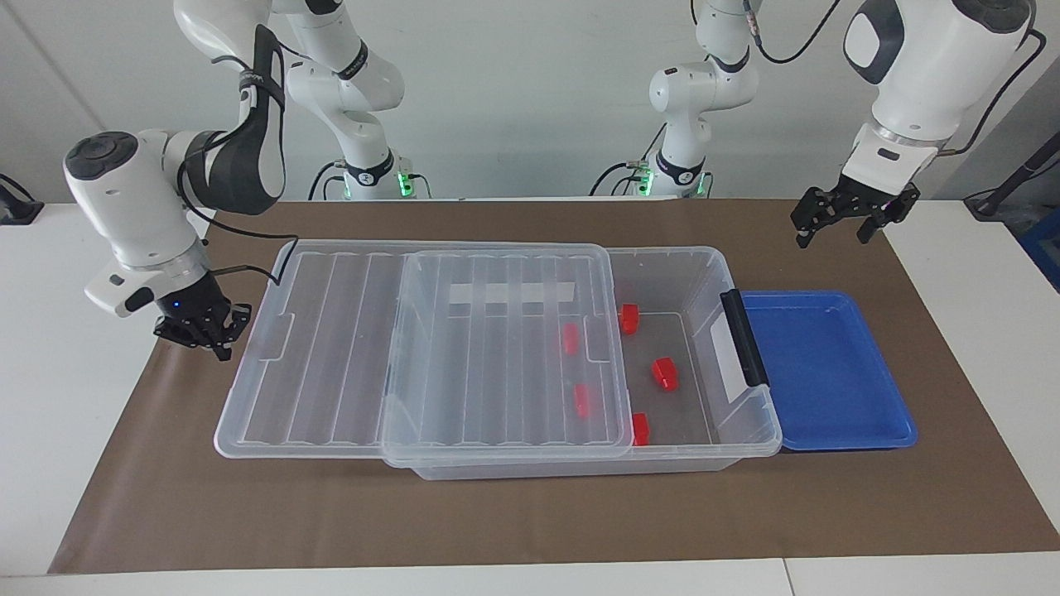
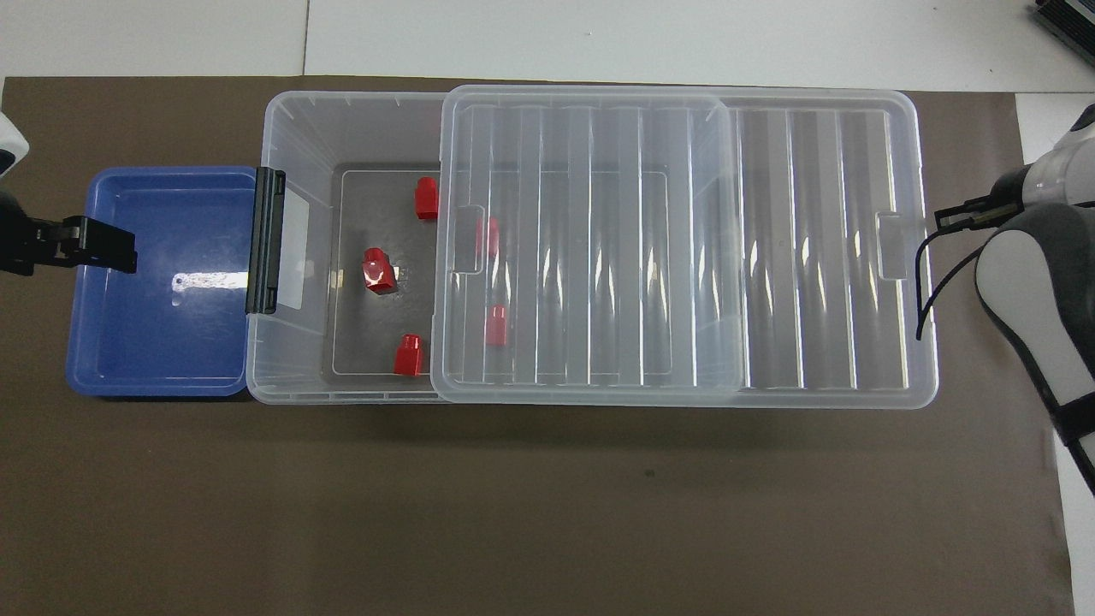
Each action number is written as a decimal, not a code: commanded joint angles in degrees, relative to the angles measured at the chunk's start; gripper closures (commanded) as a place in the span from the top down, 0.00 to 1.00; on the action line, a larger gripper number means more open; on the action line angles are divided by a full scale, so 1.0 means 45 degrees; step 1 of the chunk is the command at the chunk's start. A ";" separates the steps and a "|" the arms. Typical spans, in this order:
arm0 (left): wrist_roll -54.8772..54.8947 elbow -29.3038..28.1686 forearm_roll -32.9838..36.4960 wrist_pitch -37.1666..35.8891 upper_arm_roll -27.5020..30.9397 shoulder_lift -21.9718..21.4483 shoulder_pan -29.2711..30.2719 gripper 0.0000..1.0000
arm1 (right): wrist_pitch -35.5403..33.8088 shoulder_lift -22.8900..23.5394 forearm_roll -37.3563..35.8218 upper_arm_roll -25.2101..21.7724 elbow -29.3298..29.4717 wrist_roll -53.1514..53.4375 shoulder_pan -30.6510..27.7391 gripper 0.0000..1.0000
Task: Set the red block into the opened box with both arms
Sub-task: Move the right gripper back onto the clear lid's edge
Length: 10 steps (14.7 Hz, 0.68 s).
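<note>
We see the clear storage box [image 1: 704,273] lying lengthwise on the brown mat [image 1: 497,521] of the counter, its ribbed lid [image 1: 497,356] slid toward the right arm's end so that the end by the black handle [image 1: 743,337] stands open. Five red blocks lie on the box floor – three in the open part, among them the middle red block [image 1: 664,373], and two more showing through the lid. A blue tray [image 1: 828,372] sits just beside the handle end, touching the box.

Our right gripper [image 1: 217,333] hangs low just beside the lid's end toward the right arm's end of the counter, its fingers clenched on nothing. Our left gripper [image 1: 836,222] hovers high over the blue tray – fingers released, holding nothing
</note>
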 commanded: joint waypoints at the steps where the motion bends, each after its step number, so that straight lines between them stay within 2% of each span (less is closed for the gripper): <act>1: 0.0261 -0.0213 -0.0118 0.0047 0.0119 -0.0258 -0.0078 1.00 | 0.0295 0.0182 0.0993 0.0117 0.0042 0.0078 -0.0001 0.00; 4: 0.0300 -0.0194 -0.0117 0.0028 0.1114 -0.0258 -0.0897 1.00 | 0.0315 0.0202 0.1074 0.0156 0.0042 0.0819 0.0526 0.00; 10: 0.0476 -0.0116 -0.0117 0.0008 0.1292 -0.0238 -0.0997 1.00 | 0.0549 0.0280 0.1074 0.0156 0.0042 0.2225 0.1579 0.00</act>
